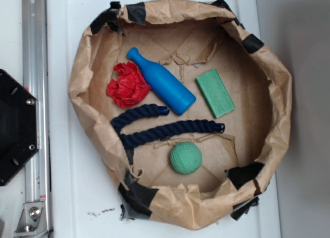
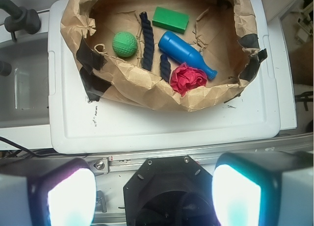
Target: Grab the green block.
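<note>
The green block (image 1: 215, 93) is a flat green slab lying on the brown paper at the right of the paper basin (image 1: 82, 67), next to the blue bottle (image 1: 163, 82). In the wrist view the block (image 2: 170, 19) lies at the far top of the basin. My gripper (image 2: 154, 194) is open and empty, its two glowing pads wide apart at the bottom of the wrist view, high above the black robot base (image 2: 169, 187) and well short of the basin. The gripper does not show in the exterior view.
In the basin lie a blue bottle (image 2: 186, 54), a red crumpled cloth (image 1: 127, 84), a dark blue rope (image 1: 160, 128) and a round textured green ball (image 1: 185, 158). The basin's paper walls stand up all round on a white board (image 1: 67, 196). The black base (image 1: 15, 127) sits left.
</note>
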You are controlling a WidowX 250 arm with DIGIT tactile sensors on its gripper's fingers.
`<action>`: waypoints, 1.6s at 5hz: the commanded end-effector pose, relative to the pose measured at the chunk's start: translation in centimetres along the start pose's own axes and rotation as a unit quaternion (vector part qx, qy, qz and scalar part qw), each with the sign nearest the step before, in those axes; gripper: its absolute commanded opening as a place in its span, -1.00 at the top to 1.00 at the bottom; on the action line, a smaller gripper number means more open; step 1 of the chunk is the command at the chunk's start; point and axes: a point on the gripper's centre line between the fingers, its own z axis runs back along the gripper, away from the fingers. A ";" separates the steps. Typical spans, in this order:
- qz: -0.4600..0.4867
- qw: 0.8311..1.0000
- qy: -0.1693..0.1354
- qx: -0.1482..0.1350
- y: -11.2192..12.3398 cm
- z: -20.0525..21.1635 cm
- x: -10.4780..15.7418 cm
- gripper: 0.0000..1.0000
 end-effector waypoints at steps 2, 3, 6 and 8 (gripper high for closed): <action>-0.061 0.997 -0.010 0.037 1.0 -2.8 2.4 -1.00; -0.108 0.993 -0.037 0.022 1.4 -5.0 5.1 -1.00; -0.186 0.980 -0.066 0.026 2.1 -10.7 13.6 -1.00; -0.208 0.976 -0.022 0.059 2.5 -18.6 17.7 -1.00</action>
